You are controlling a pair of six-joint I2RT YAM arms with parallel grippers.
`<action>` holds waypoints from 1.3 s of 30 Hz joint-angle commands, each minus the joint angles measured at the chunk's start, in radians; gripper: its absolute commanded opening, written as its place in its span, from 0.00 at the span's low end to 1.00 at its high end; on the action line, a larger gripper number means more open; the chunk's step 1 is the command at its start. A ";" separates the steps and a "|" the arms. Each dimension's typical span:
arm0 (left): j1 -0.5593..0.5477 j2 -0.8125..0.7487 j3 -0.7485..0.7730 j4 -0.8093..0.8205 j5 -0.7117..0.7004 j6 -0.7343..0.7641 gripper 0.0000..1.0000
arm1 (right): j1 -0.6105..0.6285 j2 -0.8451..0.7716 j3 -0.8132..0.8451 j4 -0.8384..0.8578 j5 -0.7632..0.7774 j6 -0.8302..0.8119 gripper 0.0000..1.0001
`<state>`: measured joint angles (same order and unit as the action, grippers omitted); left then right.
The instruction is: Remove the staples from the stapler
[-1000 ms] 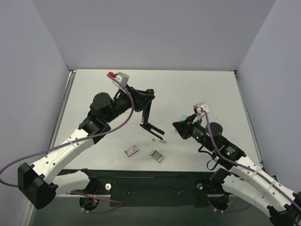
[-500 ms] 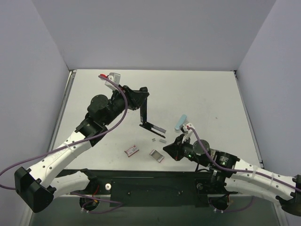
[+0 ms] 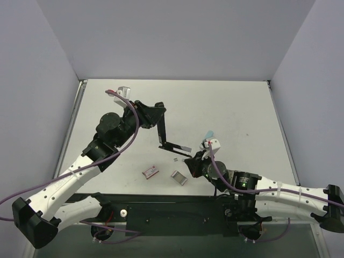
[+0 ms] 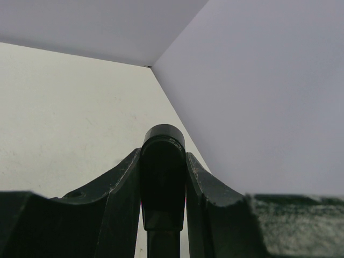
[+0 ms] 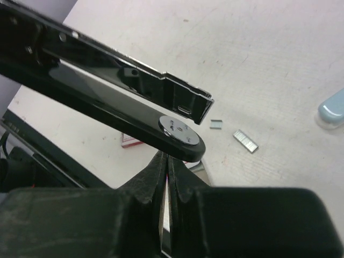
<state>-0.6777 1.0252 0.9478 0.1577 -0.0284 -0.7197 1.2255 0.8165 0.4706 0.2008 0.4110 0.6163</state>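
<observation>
The black stapler (image 3: pixel 163 131) hangs swung open above the table, its base (image 5: pixel 134 121) and staple channel (image 5: pixel 161 86) crossing the right wrist view. My left gripper (image 3: pixel 156 114) is shut on its rounded top end (image 4: pixel 163 153), one finger (image 4: pixel 121 183) on each side. Two short strips of staples (image 5: pixel 245 141) (image 3: pixel 176 159) lie on the table beneath the stapler's front end. My right gripper (image 5: pixel 167 159) (image 3: pixel 194 164) is shut with nothing in it, its tips just under the base's round metal plate (image 5: pixel 180 131).
A pale blue piece (image 3: pixel 208 135) (image 5: pixel 333 107) lies on the table behind the right gripper. A small pinkish-red box (image 3: pixel 150 171) (image 5: pixel 129 141) and an open metallic tray (image 3: pixel 178 177) sit near the table's front edge.
My right gripper has swung left and toward the front edge, coming in under the stapler's base and leaving the pale blue piece behind. The left gripper has drifted slightly left with the stapler.
</observation>
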 commanded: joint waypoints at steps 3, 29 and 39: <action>0.001 -0.089 -0.021 0.056 0.053 -0.089 0.00 | -0.014 0.001 0.097 0.017 0.141 -0.075 0.00; -0.003 -0.110 -0.156 0.186 0.534 -0.075 0.00 | -0.239 -0.157 0.356 -0.342 -0.360 -0.334 0.00; -0.011 -0.073 -0.138 0.307 0.740 -0.063 0.00 | -0.259 -0.100 0.474 -0.457 -0.722 -0.389 0.00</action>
<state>-0.6804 0.9508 0.7708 0.3157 0.5995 -0.7918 0.9737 0.6769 0.8879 -0.2127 -0.1059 0.2657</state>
